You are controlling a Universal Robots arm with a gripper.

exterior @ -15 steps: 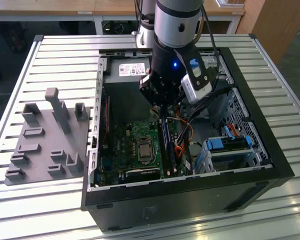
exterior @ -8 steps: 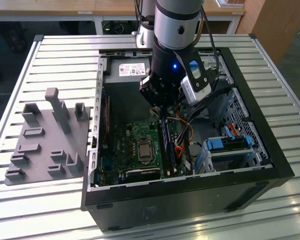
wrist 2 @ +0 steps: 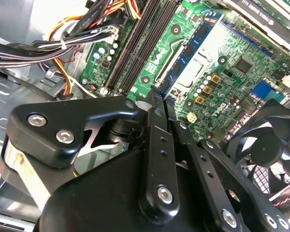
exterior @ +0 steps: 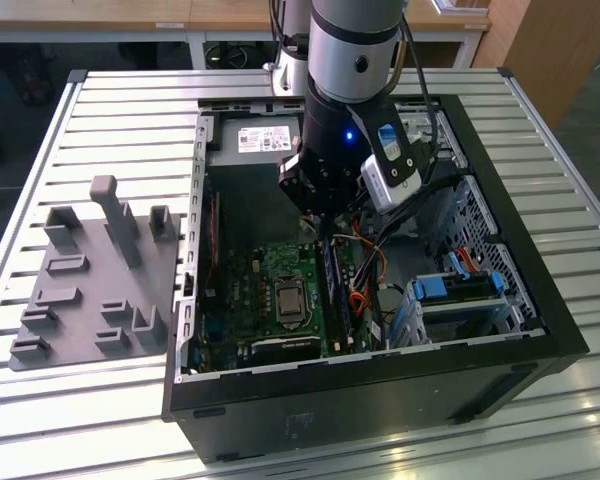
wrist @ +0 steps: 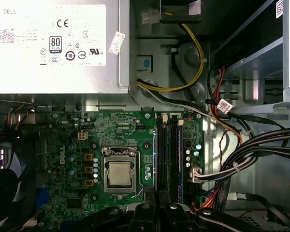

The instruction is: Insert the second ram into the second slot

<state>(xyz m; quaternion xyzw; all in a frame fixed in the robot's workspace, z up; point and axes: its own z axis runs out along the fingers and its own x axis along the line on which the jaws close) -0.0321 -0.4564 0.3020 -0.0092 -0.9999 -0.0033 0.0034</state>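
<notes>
your gripper, jaws pinched shut, hung right over the second ram, standing on edge along the memory slots; you wanted a square, even push down, no tilt.

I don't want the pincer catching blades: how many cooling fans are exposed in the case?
1. A black fan sits at the motherboard's edge, across the CPU socket from the memory slots. Others may hide under the arm.
</notes>
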